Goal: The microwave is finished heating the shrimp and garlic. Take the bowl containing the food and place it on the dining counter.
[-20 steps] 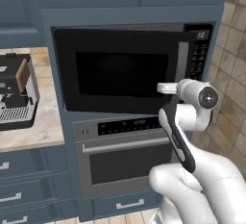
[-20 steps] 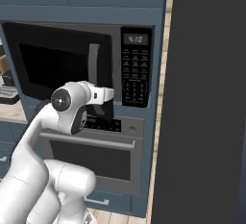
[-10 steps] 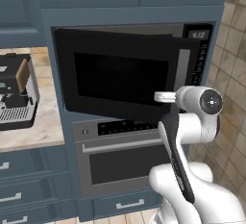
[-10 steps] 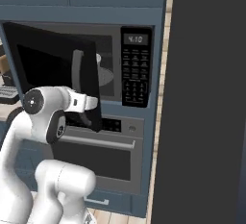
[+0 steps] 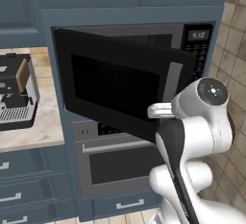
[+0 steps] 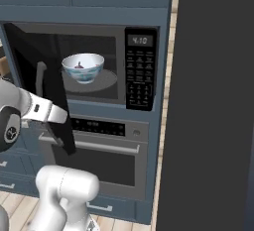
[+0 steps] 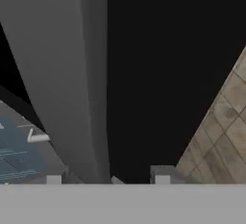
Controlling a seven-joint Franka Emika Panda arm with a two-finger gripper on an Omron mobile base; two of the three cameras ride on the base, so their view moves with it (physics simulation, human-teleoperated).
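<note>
Bowl (image 6: 83, 67) sits on the microwave (image 6: 99, 66) turntable, door at nine o'clock swung open. Looks rigid, breakable, slick glaze; pinch the rim. Gripper (image 7: 108, 180) state: can't tell.

The microwave (image 6: 99, 66) keypad display (image 6: 140, 40) reads 4:10; the key labels are too small to read
</note>
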